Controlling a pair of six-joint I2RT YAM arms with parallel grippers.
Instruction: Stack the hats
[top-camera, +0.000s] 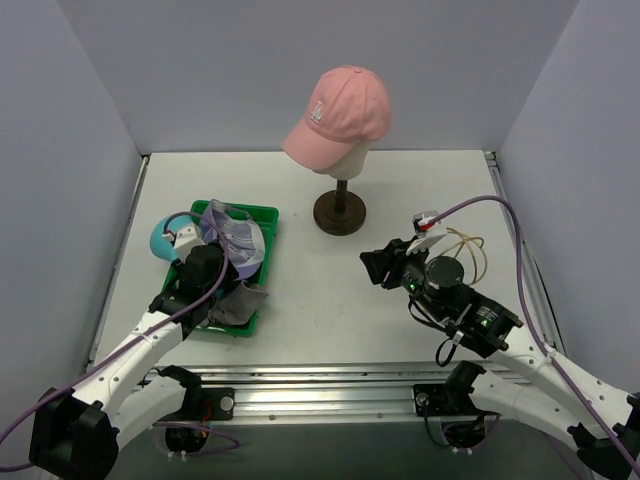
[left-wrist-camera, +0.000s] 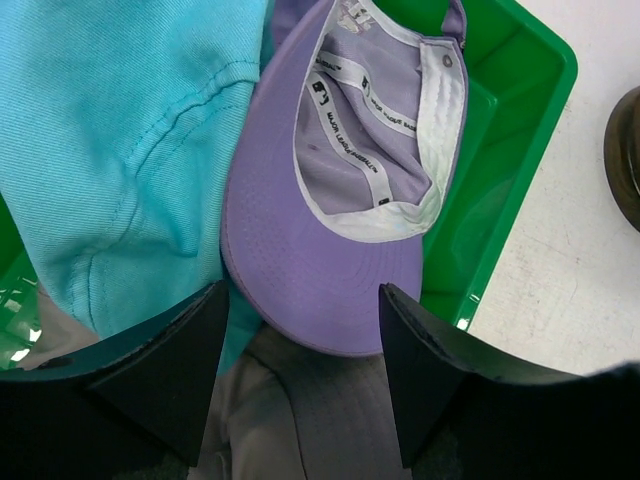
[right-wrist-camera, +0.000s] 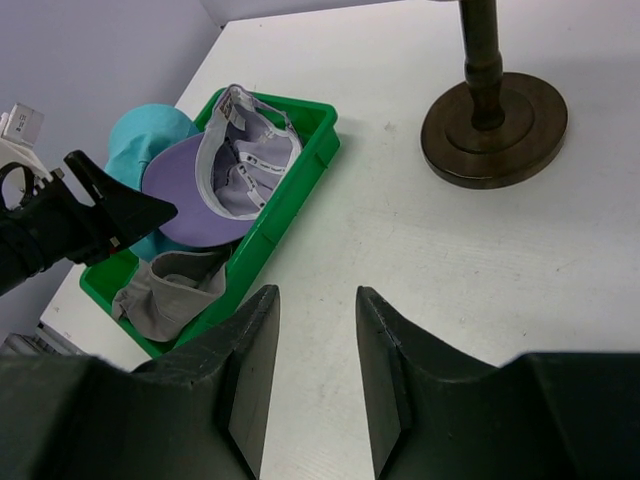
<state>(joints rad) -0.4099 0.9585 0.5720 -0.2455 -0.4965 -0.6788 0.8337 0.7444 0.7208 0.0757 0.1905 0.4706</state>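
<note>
Lying upturned under the left gripper (left-wrist-camera: 300, 310), jaws wide and empty, the lavender cap (left-wrist-camera: 330, 230) shows white-taped lining; teal bucket hat (left-wrist-camera: 110, 150) left of it, grey bucket hat (left-wrist-camera: 290, 410) nearer, all heaped on the green tray (left-wrist-camera: 500, 180). Only the top view shows the pink cap (top-camera: 340, 110) on the mannequin head (top-camera: 352, 158), beyond the right gripper (right-wrist-camera: 317, 300), narrowly parted, empty.

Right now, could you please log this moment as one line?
left gripper open over lavender cap in tray | right gripper open, empty | pink cap on mannequin head

Grey hat (right-wrist-camera: 170, 290) part-hidden, mannequin head (top-camera: 352, 160) mostly covered
</note>
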